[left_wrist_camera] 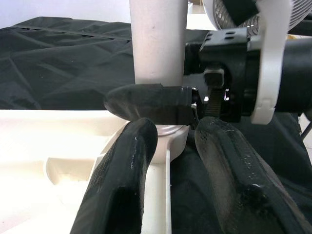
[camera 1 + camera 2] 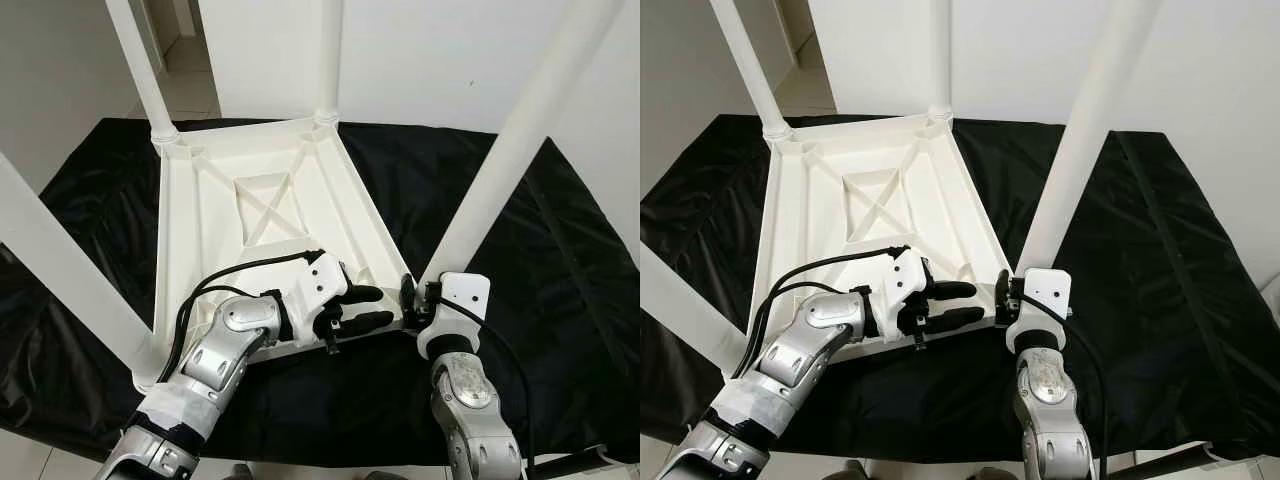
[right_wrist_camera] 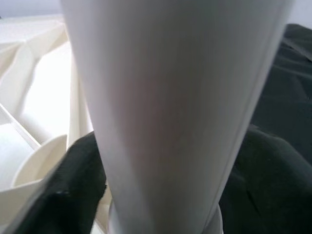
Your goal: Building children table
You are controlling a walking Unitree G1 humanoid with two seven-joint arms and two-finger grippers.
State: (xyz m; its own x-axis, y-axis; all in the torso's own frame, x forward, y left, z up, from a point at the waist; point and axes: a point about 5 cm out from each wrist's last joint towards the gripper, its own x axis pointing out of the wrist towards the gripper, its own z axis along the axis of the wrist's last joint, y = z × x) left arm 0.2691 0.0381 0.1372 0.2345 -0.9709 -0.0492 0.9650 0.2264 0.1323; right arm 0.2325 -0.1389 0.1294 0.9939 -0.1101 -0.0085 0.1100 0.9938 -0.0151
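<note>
A white plastic children's table lies upside down on a black cloth, its four white legs pointing up. My right gripper is shut on the base of the near-right leg, just above its corner socket; in the right wrist view the leg sits between the black fingers. My left gripper is open at the table's near rim beside that corner. In the left wrist view its fingers straddle the thin rim, pointing at the leg base.
The black cloth covers the work table under the children's table. The near-left leg rises close to my left arm. Two far legs stand at the back corners. White walls stand behind, and pale floor tiles show at the cloth's near edge.
</note>
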